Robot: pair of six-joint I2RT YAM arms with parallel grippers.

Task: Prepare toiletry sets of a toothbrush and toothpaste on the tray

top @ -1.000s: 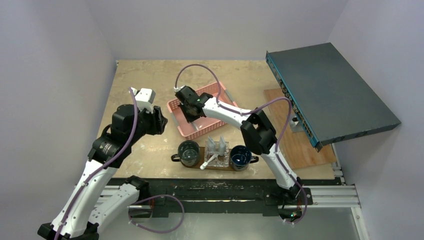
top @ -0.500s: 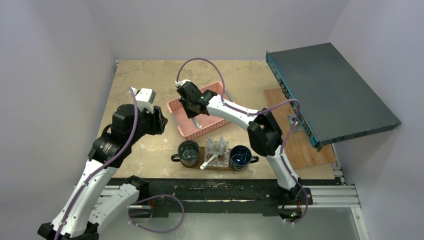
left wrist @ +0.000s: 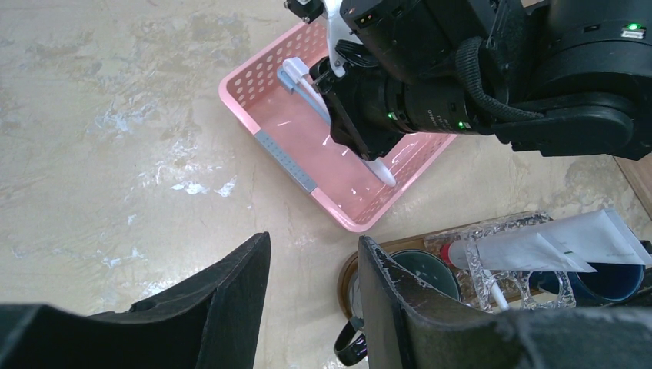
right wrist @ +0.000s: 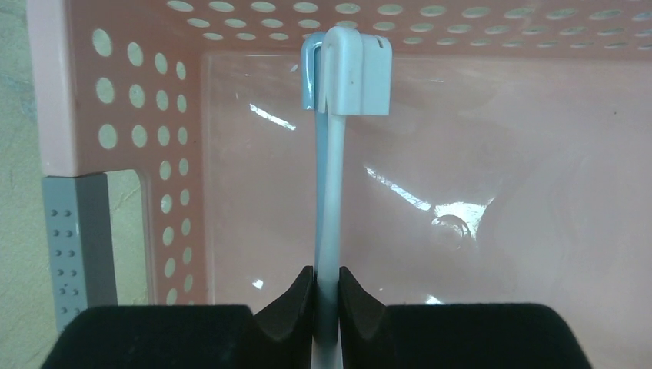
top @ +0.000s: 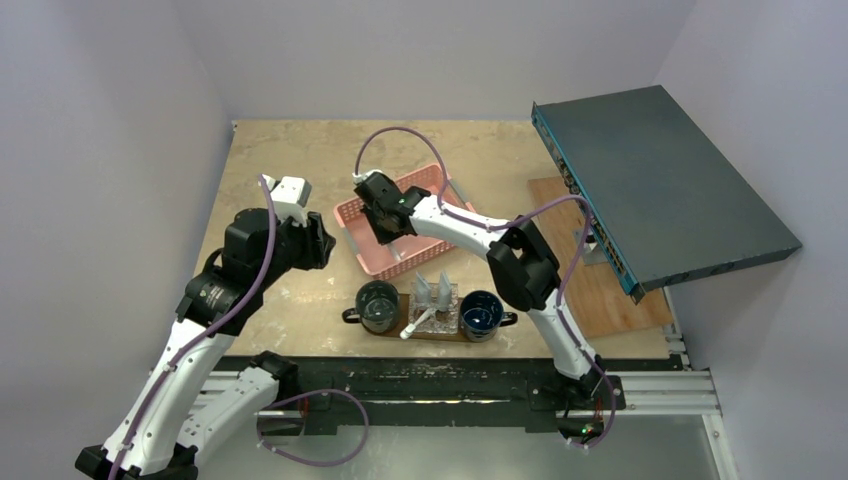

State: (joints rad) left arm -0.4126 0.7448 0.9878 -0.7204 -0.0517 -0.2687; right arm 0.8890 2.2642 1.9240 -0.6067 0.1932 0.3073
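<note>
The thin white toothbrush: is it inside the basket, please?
Inside: the white toothbrush, head near the wall, is within the pink perforated plastic basket.

Toothbrush [right wrist: 330, 192]: handle runs off the near picture edge between the right tool's [right wrist: 327, 298] pads. From above, that tool hides the brush. Tray [left wrist: 400, 246]: mostly covered by left mug [top: 377, 306], glass holder [top: 436, 300] and right mug [top: 481, 314].

You look into a booth with plain pale lilac-grey walls [top: 110, 90] at back, left and right. Your table [top: 290, 150] has a beige, mottled, stone-look top with white scuffs [left wrist: 201, 187]. A black frame [top: 430, 375] and silver rails [top: 660, 400] run along your near edge. Below is a grey surface [top: 480, 450], floor or shelf unclear. Light is soft and even.
</note>
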